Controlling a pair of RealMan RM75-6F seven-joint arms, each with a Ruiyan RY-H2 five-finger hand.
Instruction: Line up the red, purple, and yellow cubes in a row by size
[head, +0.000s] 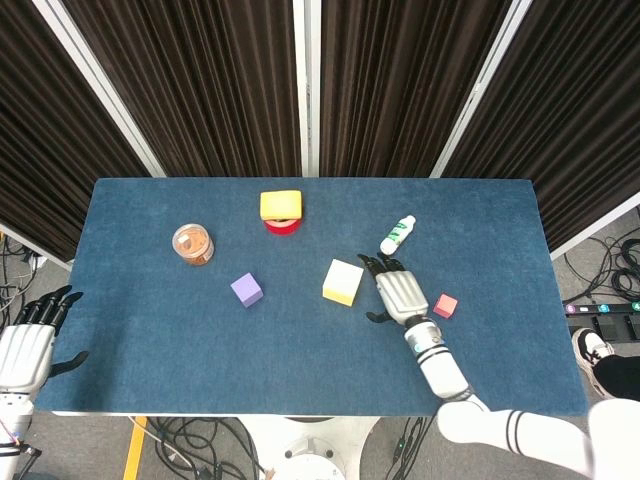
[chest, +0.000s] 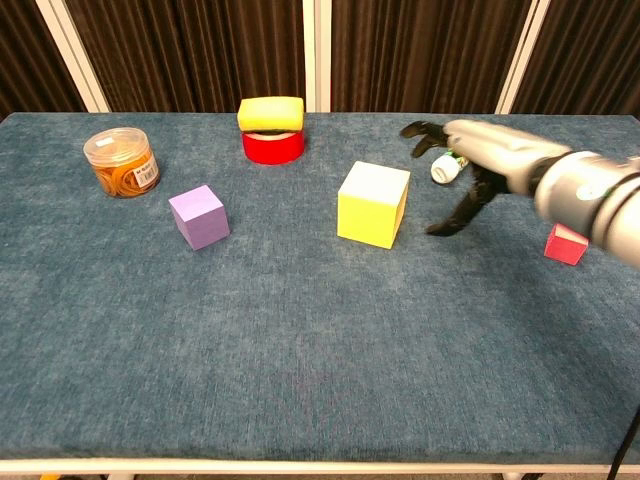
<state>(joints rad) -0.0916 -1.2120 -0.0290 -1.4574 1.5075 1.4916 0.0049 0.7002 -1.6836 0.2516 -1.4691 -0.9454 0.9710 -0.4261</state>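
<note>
The yellow cube (head: 343, 281) (chest: 373, 203), the largest, sits mid-table. Left of it lies the mid-sized purple cube (head: 246, 290) (chest: 198, 215). The small red cube (head: 446, 305) (chest: 566, 242) rests further right. My right hand (head: 398, 292) (chest: 480, 152) hovers open between the yellow and red cubes, fingers spread, just right of the yellow cube and holding nothing. Off the table's left edge, my left hand (head: 28, 340) hangs open beside the near corner; the chest view does not show it.
A yellow sponge on a red tape roll (head: 281, 211) (chest: 272, 128) stands at the back. A jar of rubber bands (head: 193, 244) (chest: 122, 162) is at the left. A small white bottle (head: 397, 235) (chest: 455, 158) lies just beyond my right hand.
</note>
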